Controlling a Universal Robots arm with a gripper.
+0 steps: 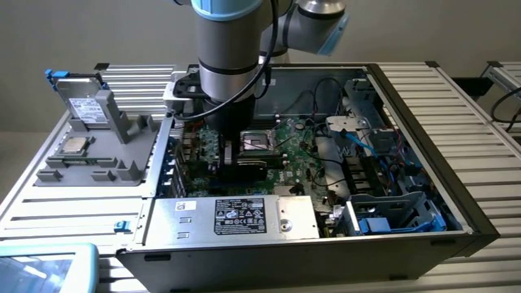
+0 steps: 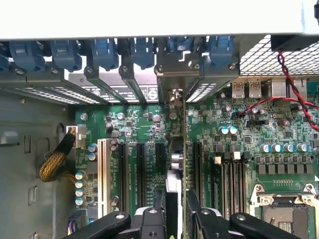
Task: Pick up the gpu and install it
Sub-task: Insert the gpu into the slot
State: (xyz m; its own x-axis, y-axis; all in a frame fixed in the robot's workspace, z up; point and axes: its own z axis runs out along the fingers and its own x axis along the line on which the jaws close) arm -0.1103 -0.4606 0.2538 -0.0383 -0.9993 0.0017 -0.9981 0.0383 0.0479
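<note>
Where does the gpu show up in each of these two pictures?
Exterior view: the gpu stands on edge under the arm, over the motherboard.
Wrist view: the gpu is edge-on inside the gripper, among the black expansion slots.
Shared landmark: the square processor socket.

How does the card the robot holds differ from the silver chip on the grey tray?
The gpu stands on edge inside the case, between the jaws; the chip lies flat on the tray outside it. The gpu is long, thin and green-edged; the chip is small, square and silver.
</note>
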